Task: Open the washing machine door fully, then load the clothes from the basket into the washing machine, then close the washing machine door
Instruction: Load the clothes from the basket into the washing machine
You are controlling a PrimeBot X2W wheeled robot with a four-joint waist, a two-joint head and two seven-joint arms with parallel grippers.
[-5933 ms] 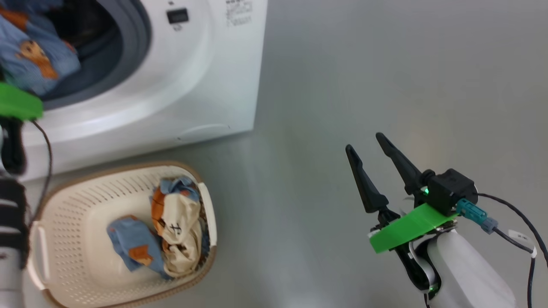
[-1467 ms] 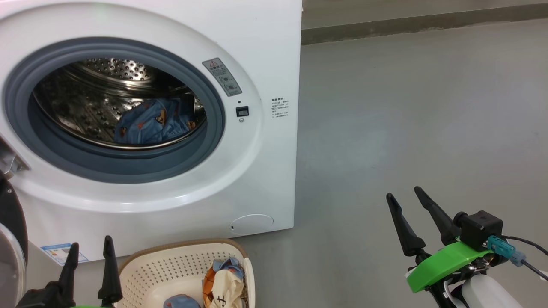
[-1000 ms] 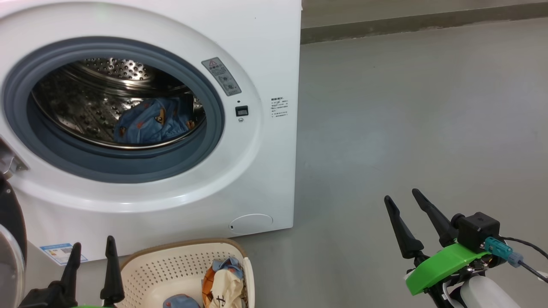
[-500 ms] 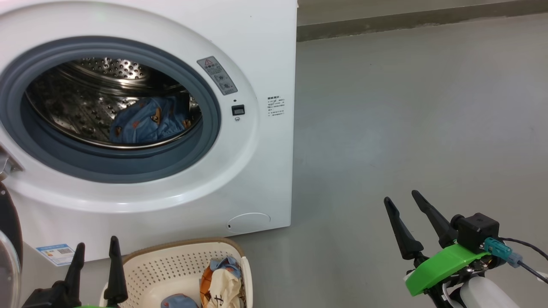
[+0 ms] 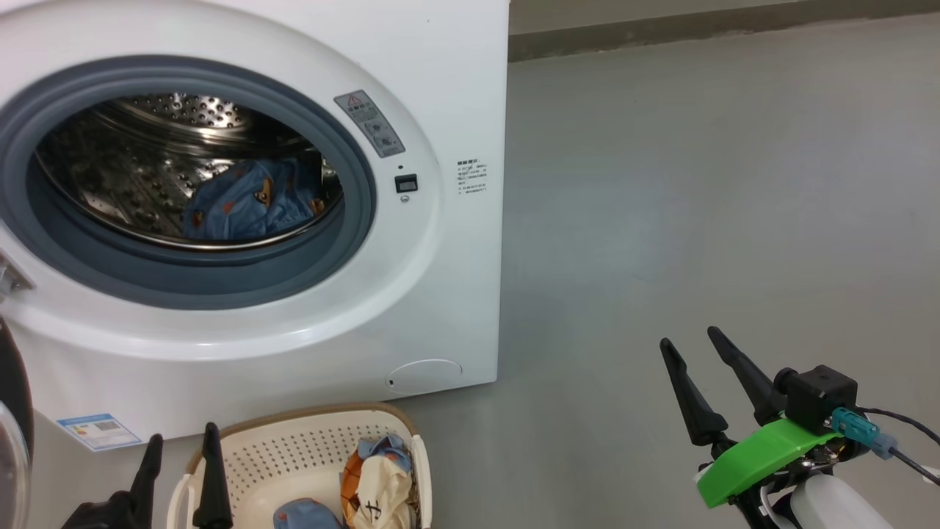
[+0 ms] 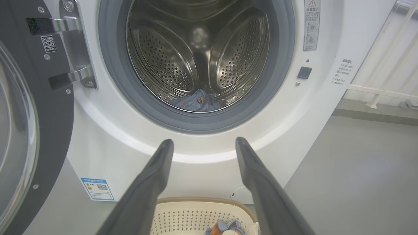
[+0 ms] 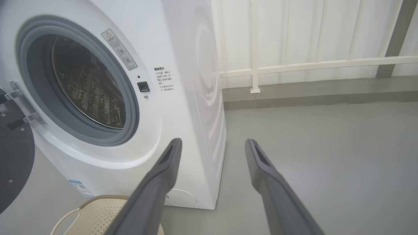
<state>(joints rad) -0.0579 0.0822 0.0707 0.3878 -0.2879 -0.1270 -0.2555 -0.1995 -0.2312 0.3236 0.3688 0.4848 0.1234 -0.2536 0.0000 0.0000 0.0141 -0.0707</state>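
The white washing machine [image 5: 455, 88] stands with its door [image 6: 36, 137] swung wide open to the left on a metal hinge. A light blue printed garment [image 5: 250, 198] lies inside the steel drum [image 6: 163, 58]. In front of the machine sits the cream basket [image 5: 294, 448], holding cream and blue clothes [image 5: 376, 481] at its right side. My left gripper [image 5: 183, 433] is open and empty above the basket's left rim, fingers pointing at the drum opening. My right gripper [image 5: 689, 336] hangs open and empty over bare floor to the right of the machine.
Grey floor [image 5: 698, 184] stretches to the right of the machine. A white railing [image 7: 310, 65] and a low kerb run along the back wall. The machine's front carries a round lower flap [image 5: 424, 373] and a blue label sticker [image 5: 99, 431].
The head camera has shifted, so machine and basket sit lower and further right. My left gripper now shows a bit lower and further right. The right gripper has moved up a little.
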